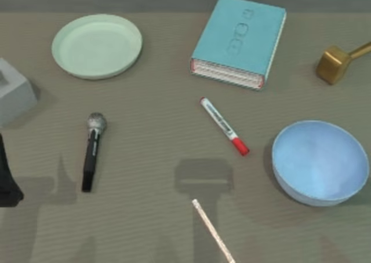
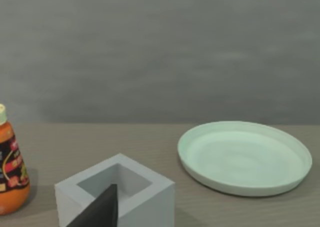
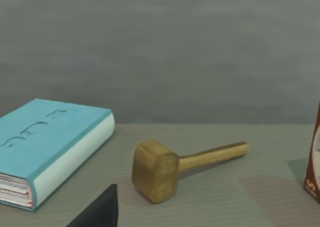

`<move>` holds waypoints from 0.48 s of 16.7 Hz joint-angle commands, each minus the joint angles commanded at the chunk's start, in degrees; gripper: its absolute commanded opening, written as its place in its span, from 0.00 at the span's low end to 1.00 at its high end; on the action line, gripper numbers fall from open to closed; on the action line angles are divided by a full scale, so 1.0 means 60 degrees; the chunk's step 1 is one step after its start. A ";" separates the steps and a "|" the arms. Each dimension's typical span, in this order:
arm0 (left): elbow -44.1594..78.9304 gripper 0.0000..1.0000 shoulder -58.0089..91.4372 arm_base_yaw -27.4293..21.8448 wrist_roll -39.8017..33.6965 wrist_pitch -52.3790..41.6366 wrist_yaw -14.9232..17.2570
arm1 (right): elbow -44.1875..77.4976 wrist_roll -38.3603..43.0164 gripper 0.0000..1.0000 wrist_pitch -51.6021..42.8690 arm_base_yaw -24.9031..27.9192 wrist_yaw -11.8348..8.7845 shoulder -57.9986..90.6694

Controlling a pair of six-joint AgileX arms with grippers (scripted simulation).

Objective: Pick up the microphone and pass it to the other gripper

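Observation:
The microphone (image 1: pixel 91 153) lies flat on the table at the left, silver mesh head toward the far side and black handle toward the near edge; neither wrist view shows it. My left arm (image 1: pixel 7 179) is at the table's left edge, to the left of the handle and apart from it. Of the left gripper only one black fingertip (image 2: pixel 104 211) shows, its inner face bare, in front of a grey hollow cube (image 2: pixel 117 194). My right arm is outside the top view; one black fingertip (image 3: pixel 102 212) of it shows, with nothing held.
A pale green plate (image 1: pixel 97 46) sits far left and a teal book (image 1: pixel 237 40) far centre. A brass hammer (image 1: pixel 333 64) lies far right, a blue bowl (image 1: pixel 320 161) right, a red-capped white marker (image 1: pixel 224 125) in the middle. A thin pale stick (image 1: pixel 213 238) and an orange bottle (image 2: pixel 11 167) are also present.

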 joint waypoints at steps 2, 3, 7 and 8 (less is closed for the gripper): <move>0.0002 1.00 0.0002 -0.0001 0.0000 -0.0001 0.0000 | 0.0000 0.0000 1.00 0.0000 0.0000 0.0000 0.0000; 0.0089 1.00 0.0100 -0.0036 -0.0017 -0.0062 0.0015 | 0.0000 0.0000 1.00 0.0000 0.0000 0.0000 0.0000; 0.1243 1.00 0.1515 -0.0398 -0.0242 -0.0901 0.0104 | 0.0000 0.0000 1.00 0.0000 0.0000 0.0000 0.0000; 0.1695 1.00 0.2122 -0.0516 -0.0335 -0.1232 0.0113 | 0.0000 0.0000 1.00 0.0000 0.0000 0.0000 0.0000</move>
